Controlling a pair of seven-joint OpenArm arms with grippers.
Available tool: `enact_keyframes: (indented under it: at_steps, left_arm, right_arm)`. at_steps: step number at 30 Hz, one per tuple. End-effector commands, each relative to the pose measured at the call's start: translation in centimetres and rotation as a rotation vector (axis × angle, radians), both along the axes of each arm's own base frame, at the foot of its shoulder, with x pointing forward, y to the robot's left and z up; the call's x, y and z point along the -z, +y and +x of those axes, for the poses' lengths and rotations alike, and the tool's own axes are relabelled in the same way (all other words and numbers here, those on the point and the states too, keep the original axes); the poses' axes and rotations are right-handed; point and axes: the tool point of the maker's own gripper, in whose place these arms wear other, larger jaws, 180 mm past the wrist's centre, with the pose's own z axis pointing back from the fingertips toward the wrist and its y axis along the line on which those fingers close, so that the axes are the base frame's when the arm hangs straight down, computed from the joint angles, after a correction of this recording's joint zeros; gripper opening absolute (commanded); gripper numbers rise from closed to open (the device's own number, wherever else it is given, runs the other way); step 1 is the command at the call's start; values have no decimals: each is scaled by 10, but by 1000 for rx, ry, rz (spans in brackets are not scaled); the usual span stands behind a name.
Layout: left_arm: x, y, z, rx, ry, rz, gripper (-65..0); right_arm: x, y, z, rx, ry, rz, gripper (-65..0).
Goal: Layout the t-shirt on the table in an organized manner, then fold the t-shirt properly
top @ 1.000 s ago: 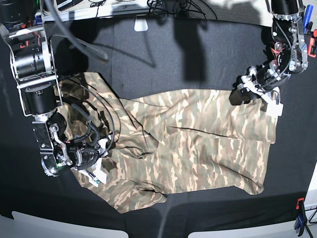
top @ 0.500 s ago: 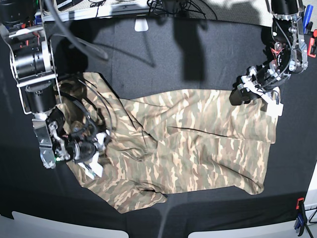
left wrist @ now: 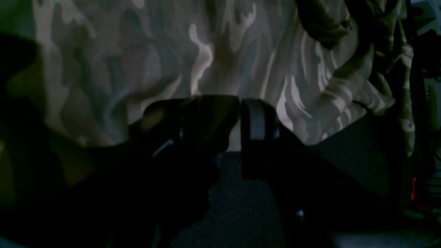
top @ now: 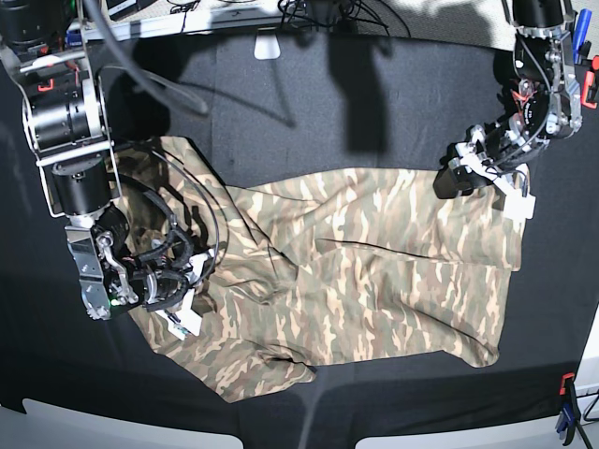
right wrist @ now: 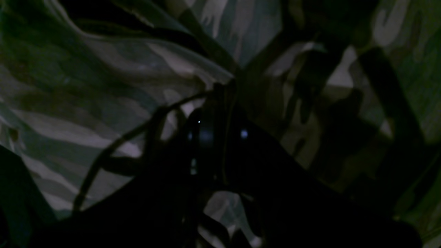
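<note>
The camouflage t-shirt (top: 374, 281) lies spread and wrinkled across the black table (top: 374, 112), bunched toward the view's left. My left gripper (top: 452, 180) sits at the shirt's far right corner. In the left wrist view its fingers (left wrist: 258, 120) stand almost together on the cloth's edge (left wrist: 213, 51), above black table (left wrist: 234, 206). My right gripper (top: 187, 290) presses into the crumpled left part. In the dark right wrist view the right gripper (right wrist: 224, 113) has its fingers close together, with a fold of t-shirt (right wrist: 86, 103) rising between them.
A red clamp (top: 590, 89) sits at the right edge and a blue clamp (top: 564, 412) at the front right corner. A white block (top: 268, 47) and cables (top: 318, 11) lie along the back edge. The table's light rim (top: 112, 426) runs along the front.
My right gripper has barely moved over the bunched cloth, and its jaws have closed in on a fold. The left arm has not moved.
</note>
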Motion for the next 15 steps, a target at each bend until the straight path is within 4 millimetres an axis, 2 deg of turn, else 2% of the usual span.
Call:
enact_keyframes:
  at_steps: [1, 4, 15]
  left_arm:
    - [-7, 3, 5, 3, -22, 9, -458]
    - [-7, 3, 5, 3, -22, 9, -458]
    - [-7, 3, 5, 3, -22, 9, -458]
  right_arm:
    - [-21, -1, 19, 6, -60, 12, -592]
    - [-21, -1, 19, 6, -60, 12, -650]
    - [-28, 0, 23, -10, -73, 7, -650]
